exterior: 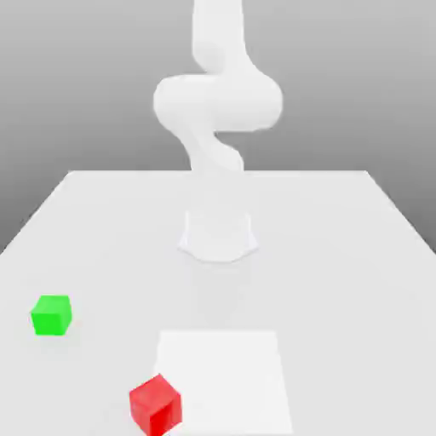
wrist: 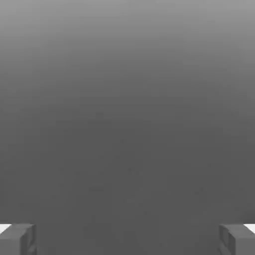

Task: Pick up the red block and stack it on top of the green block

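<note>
The red block (exterior: 154, 406) is a small cube on the white table, near the front edge and slightly towards the exterior view's left. The green block (exterior: 51, 314) stands apart from it, farther back and at the exterior view's left. The white arm (exterior: 217, 102) rises from its base (exterior: 218, 234) at the table's middle, well behind both blocks. In the hand view my gripper (wrist: 127, 240) is open. Its two grey fingertips (wrist: 17, 239) stand far apart, and plain grey backdrop fills the gap between them.
A brighter white square patch (exterior: 226, 379) lies flat on the table (exterior: 358, 255), just to the exterior view's right of the red block. The table's side edges run back at both sides.
</note>
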`<state>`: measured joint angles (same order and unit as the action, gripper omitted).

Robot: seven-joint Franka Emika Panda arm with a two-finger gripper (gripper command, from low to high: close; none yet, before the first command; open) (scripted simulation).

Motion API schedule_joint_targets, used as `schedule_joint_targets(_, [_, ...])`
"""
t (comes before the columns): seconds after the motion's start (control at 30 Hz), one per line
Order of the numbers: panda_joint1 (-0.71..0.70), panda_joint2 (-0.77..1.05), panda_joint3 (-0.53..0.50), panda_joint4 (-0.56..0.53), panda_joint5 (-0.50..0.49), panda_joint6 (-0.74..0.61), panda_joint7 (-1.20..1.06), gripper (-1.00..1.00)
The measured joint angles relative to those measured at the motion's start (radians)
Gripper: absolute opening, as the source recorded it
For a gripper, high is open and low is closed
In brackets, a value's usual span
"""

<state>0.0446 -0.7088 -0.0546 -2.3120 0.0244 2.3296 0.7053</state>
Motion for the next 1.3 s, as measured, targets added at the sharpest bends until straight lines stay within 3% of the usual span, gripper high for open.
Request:
schedule_joint_targets(0.33, [0.143, 0.370, -0.191, -0.048, 0.125, 0.118, -0.401, 0.00])
schedule_joint_targets(0.53, [0.176, 0.590, -0.250, -0.076, 0.200, 0.187, -0.639, 0.00])
schedule_joint_targets(0.7, [0.163, 0.763, -0.261, -0.101, 0.221, 0.251, -0.808, 0.00])
schedule_joint_targets(0.9, [0.132, 0.949, -0.267, -0.130, 0.166, 0.345, -0.938, 0.00])
schedule_joint_targets(1.03, [0.078, 1.090, -0.199, -0.109, 0.242, 0.453, -1.010, 0.00])
schedule_joint_targets(1.07, [0.065, 1.115, -0.184, -0.105, 0.258, 0.472, -1.022, -1.00])
schedule_joint_targets(1.3, [0.065, 1.115, -0.184, -0.105, 0.256, 0.470, -1.021, -1.00])
